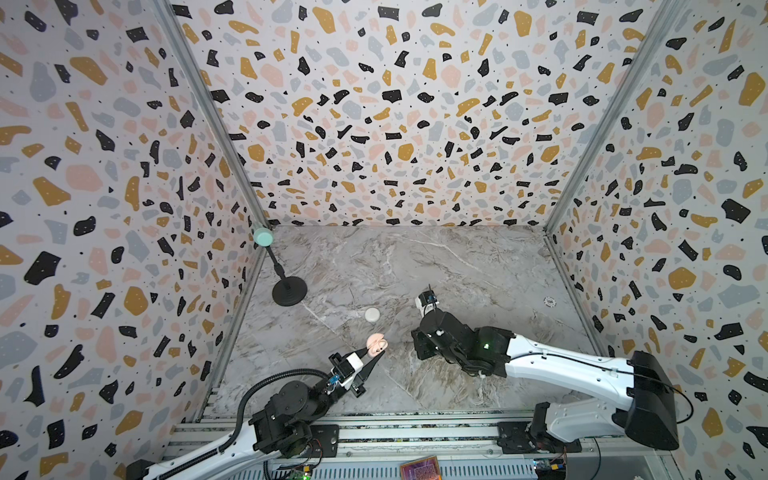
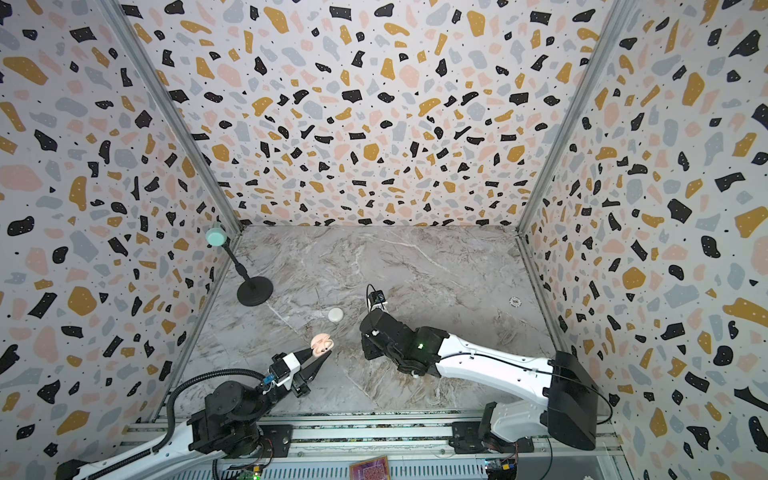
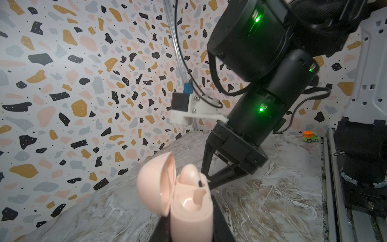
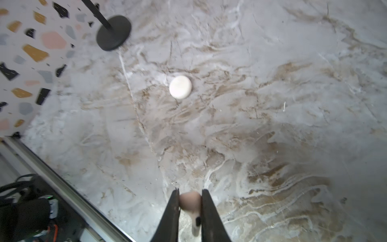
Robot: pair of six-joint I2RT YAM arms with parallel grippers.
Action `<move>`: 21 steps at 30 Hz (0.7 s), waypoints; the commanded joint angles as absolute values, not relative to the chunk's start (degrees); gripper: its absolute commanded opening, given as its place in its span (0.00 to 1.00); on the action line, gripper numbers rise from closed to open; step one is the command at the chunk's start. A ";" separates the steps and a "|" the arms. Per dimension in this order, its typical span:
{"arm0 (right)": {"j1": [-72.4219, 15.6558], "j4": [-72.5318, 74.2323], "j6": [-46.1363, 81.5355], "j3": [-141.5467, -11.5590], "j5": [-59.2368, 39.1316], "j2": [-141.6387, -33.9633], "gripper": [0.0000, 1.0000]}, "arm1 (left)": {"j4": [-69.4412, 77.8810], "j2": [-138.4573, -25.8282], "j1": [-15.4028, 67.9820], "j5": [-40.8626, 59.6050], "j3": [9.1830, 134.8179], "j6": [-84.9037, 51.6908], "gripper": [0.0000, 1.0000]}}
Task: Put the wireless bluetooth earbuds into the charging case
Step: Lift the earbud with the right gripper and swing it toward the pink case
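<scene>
My left gripper (image 1: 375, 353) is shut on the body of a pale pink charging case (image 3: 191, 211) and holds it above the table with its lid (image 3: 155, 184) swung open. One pink earbud (image 3: 189, 174) sits in the case. The slot (image 3: 199, 194) beside it is empty. My right gripper (image 4: 191, 193) is shut on a second pale pink earbud (image 4: 189, 203), its stem pointing back toward the wrist. In both top views the right wrist (image 1: 440, 328) hangs to the right of the pink case (image 2: 322, 344), apart from it. A closed white case (image 1: 372, 314) lies on the marble.
A black stand (image 1: 289, 291) with a teal head rises at the back left by the wall. A small round token (image 1: 550, 302) lies at the far right. A toy truck (image 3: 311, 136) sits near the front rail. Patterned walls enclose three sides.
</scene>
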State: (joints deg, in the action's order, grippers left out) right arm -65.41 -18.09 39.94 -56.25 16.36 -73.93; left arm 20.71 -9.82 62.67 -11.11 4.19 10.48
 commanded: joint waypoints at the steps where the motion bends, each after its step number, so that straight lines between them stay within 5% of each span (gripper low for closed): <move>1: -66.13 -15.93 39.11 -57.54 18.15 -70.21 0.13 | 26.82 -11.43 62.41 -13.67 4.04 6.08 0.00; 21: -76.27 -8.63 33.34 -65.45 22.15 -69.46 0.13 | 30.23 -16.79 62.40 -11.61 4.31 0.66 0.00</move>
